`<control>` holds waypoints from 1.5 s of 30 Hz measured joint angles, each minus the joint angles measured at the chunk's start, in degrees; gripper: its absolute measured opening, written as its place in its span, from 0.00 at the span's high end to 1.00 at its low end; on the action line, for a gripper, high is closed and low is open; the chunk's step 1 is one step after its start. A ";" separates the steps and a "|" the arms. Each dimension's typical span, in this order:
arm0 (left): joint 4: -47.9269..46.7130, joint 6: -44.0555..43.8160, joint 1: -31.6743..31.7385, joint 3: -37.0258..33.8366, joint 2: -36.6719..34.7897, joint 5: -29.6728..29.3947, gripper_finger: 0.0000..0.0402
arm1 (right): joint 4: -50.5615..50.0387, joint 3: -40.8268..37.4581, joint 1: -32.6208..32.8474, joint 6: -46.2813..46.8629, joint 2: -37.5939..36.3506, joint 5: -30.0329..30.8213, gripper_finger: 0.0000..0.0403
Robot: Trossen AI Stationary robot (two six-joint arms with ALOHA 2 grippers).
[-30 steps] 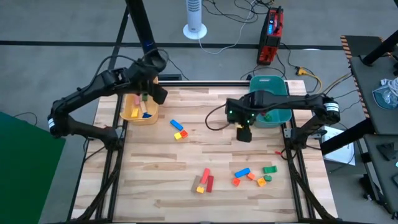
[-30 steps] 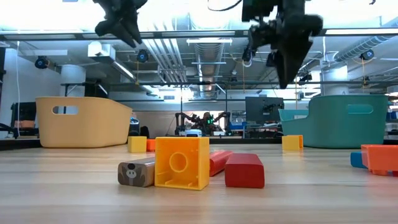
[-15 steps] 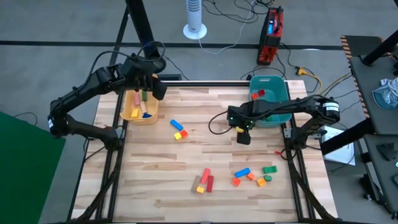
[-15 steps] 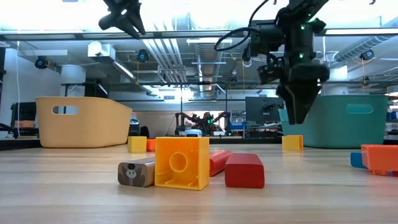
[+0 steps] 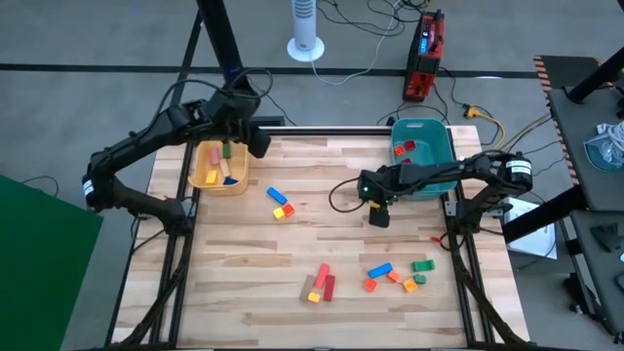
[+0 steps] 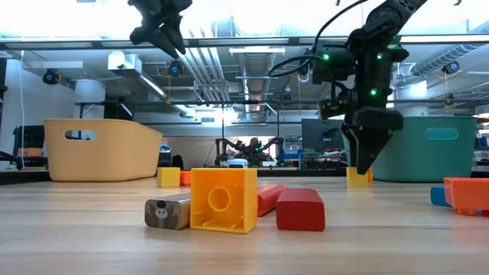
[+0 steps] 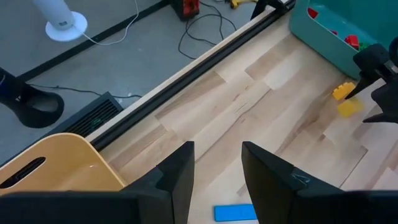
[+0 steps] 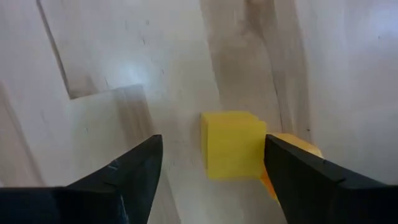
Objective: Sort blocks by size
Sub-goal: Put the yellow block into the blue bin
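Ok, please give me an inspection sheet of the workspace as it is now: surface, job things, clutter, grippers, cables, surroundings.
Surface: wooden table, bare between groups.
Job's things: loose blocks at front right, a red and yellow group at front centre, a blue, yellow and orange group nearer the yellow bin; more blocks in both bins.
Clutter: nothing seen.
Grippers: right gripper open above a yellow cube near the teal bin; left gripper open, high by the yellow bin.
Cables: on the floor behind the table.
Surroundings: white fan, red device.
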 joint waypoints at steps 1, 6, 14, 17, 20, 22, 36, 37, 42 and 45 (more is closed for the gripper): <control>0.00 -0.01 0.00 0.00 0.10 0.00 0.70 | 0.88 -0.47 0.03 0.01 -0.01 0.01 0.35; 0.00 -0.02 0.00 -0.02 0.18 0.00 0.70 | 3.15 -1.42 0.01 -0.82 0.01 0.01 0.39; -0.02 -0.45 0.00 -0.02 0.18 0.00 0.70 | 5.65 -1.93 0.01 -3.22 0.01 -0.10 0.55; -0.02 -1.16 0.00 -0.02 0.18 0.00 0.70 | 5.42 -2.35 0.01 -3.55 0.01 -0.43 0.62; -0.02 -1.39 0.00 -0.02 0.17 0.00 0.70 | 5.59 -2.65 0.01 -3.62 0.01 -0.52 0.67; -0.04 -1.86 0.00 -0.02 0.16 0.00 0.70 | 5.56 -2.63 0.00 -3.49 0.01 -0.89 0.69; -0.65 -9.06 -2.32 5.21 0.00 1.57 0.70 | -19.91 25.07 -4.68 11.36 -2.66 12.40 0.69; -0.51 -9.59 -2.63 5.79 0.00 1.57 0.70 | -24.08 26.71 -6.09 13.62 -2.70 15.01 0.69; -0.47 -12.38 -4.45 7.68 0.00 1.57 0.70 | -37.02 28.99 -13.64 21.20 -3.02 24.42 0.68; -0.57 -14.23 -5.86 8.23 0.00 1.57 0.70 | -37.81 28.47 -18.38 25.75 -3.18 25.55 0.65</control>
